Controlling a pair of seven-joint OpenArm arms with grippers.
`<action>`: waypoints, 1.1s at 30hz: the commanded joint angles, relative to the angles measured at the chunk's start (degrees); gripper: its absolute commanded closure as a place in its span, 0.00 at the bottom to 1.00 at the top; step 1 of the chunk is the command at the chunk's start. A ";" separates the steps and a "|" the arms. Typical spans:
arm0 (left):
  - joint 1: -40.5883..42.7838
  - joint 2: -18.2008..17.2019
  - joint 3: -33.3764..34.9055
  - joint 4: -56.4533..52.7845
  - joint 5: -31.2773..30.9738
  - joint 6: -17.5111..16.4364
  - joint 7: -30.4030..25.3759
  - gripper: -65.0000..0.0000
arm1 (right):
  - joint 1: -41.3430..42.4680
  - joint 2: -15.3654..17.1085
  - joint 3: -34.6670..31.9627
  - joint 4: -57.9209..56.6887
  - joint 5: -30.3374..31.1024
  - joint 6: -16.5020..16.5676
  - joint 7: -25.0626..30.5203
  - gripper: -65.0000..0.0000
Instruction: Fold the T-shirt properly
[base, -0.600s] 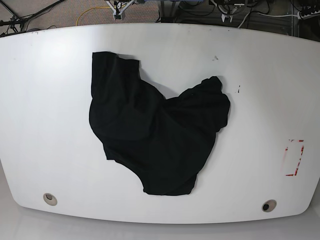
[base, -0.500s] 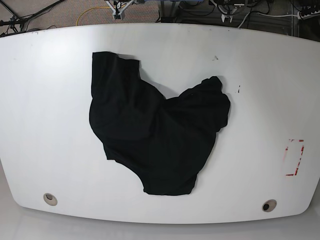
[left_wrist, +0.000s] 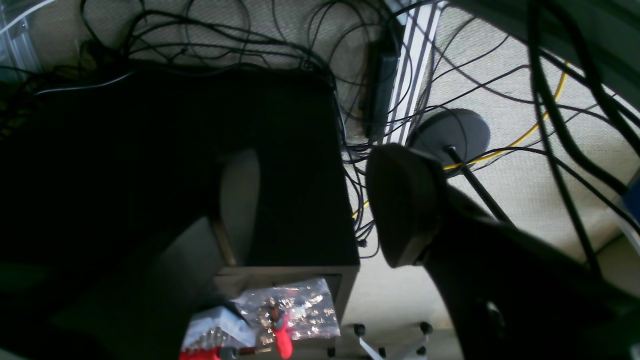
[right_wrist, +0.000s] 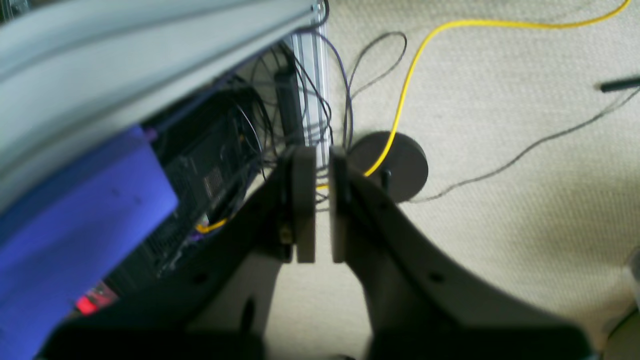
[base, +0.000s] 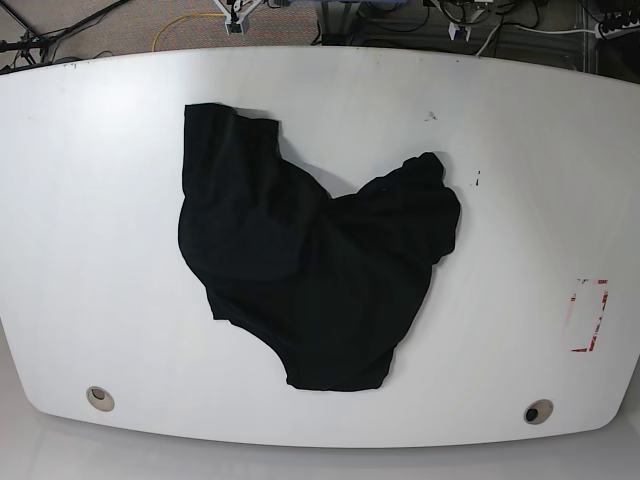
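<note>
T-shirt (base: 310, 270) placement: crumpled in an uneven heap near the middle of the white table (base: 90, 200), slightly toward the base view's left. One lobe reaches toward the far left, a second bunches at the right, and a rounded edge points toward the near rim. Both arms show only their ends at the top edge of the base view, beyond the table, so nothing touches the cloth.

Right gripper (right_wrist: 322, 205): its two flat pads stand parallel with only a thin slit between them (pressed together, nothing pinched). It hangs off the table, over beige carpet (right_wrist: 500, 225), above a yellow cable (right_wrist: 400, 100) and a dark round stand base (right_wrist: 400, 165).

Left gripper (left_wrist: 320, 210): one rounded finger (left_wrist: 405, 205) shows clearly, the other is dim in shadow at left; the jaws stand spread, holding nothing. Beneath it lie tangled black cables (left_wrist: 550, 125) and a dark box (left_wrist: 290, 165).
</note>
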 joint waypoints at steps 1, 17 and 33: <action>0.78 -0.56 -0.12 0.92 -0.06 0.12 -0.20 0.47 | -0.47 0.06 0.05 0.24 0.09 0.01 0.19 0.93; 5.15 -0.64 -0.39 7.33 -0.12 0.41 -0.99 0.48 | -4.68 -0.51 0.02 5.66 -0.44 -0.08 0.17 0.94; 7.62 -0.70 -0.56 10.52 -0.14 0.23 -1.15 0.47 | -7.29 -0.49 0.06 8.90 -0.30 0.11 -0.04 0.93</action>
